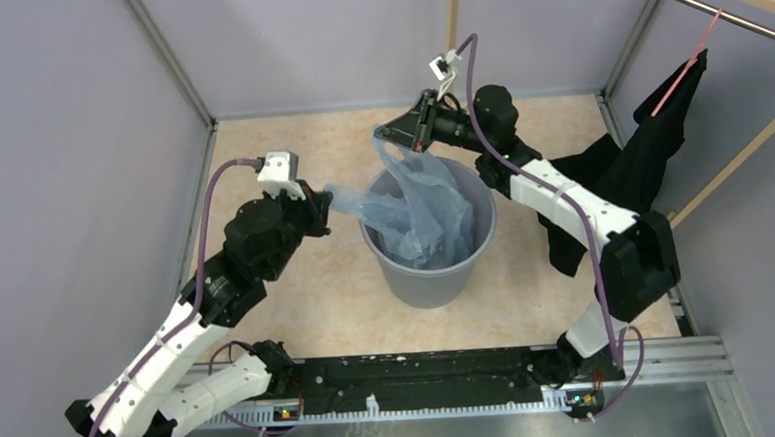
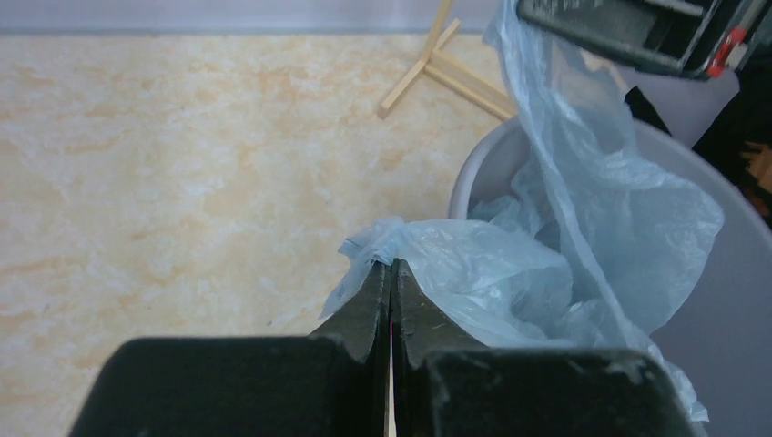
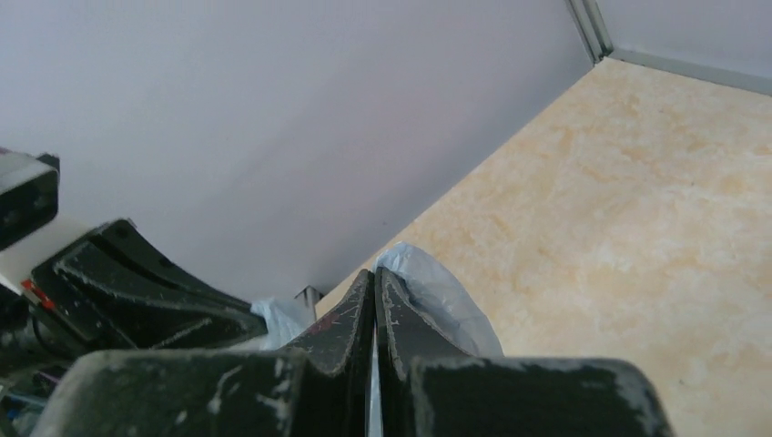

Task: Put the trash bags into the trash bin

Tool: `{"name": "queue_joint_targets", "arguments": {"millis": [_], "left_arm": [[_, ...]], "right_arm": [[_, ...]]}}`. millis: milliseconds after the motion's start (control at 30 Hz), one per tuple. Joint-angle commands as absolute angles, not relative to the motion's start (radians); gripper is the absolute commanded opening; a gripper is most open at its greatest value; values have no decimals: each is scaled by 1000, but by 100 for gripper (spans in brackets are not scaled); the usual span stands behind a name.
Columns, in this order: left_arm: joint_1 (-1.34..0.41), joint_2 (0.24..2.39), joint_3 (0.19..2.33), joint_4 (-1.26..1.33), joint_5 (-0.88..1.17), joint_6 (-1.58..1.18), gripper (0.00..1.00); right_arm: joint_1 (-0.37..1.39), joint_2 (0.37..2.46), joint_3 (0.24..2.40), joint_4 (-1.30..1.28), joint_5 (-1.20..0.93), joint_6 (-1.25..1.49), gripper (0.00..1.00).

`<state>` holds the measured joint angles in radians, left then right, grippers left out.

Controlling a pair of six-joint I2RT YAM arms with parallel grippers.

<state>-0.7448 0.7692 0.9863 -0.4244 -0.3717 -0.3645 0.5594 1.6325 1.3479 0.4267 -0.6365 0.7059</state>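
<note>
The light-blue trash bag (image 1: 425,211) hangs mostly inside the round grey trash bin (image 1: 432,276) at the middle of the floor. My left gripper (image 1: 321,204) is shut on the bag's left edge, just outside the bin's left rim. My right gripper (image 1: 387,138) is shut on the bag's handle loop above the bin's far rim. In the left wrist view the film (image 2: 510,273) bunches at my left gripper (image 2: 391,264), with the bin rim (image 2: 473,168) behind it. In the right wrist view the film (image 3: 437,291) wraps my right gripper (image 3: 375,273).
A black cloth garment (image 1: 641,165) hangs from a pink hanger (image 1: 686,63) on a rail at the right. A wooden frame stands at the back (image 2: 441,64). Grey walls enclose the beige floor (image 1: 328,302).
</note>
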Motion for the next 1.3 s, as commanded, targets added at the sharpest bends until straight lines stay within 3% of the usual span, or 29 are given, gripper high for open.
{"name": "queue_joint_targets", "arguments": {"millis": [0, 133, 333, 533, 700, 1033, 1267], "left_arm": [[-746, 815, 1135, -400, -351, -285, 0], [-746, 830, 1200, -505, -341, -269, 0], [-746, 778, 1206, -583, -368, -264, 0], [-746, 749, 1210, -638, -356, -294, 0], [-746, 729, 1209, -678, -336, -307, 0], [-746, 666, 1169, -725, -428, -308, 0], [-746, 594, 1112, -765, -368, -374, 0]], "right_arm": [[536, 1460, 1394, 202, -658, 657, 0], [535, 1245, 1331, -24, -636, 607, 0], [534, 942, 1192, -365, -422, 480, 0], [534, 708, 1041, -492, -353, 506, 0], [534, 615, 1026, -635, -283, 501, 0], [534, 552, 1186, -1041, 132, 481, 0], [534, 487, 1148, -1161, 94, 597, 0]]}}
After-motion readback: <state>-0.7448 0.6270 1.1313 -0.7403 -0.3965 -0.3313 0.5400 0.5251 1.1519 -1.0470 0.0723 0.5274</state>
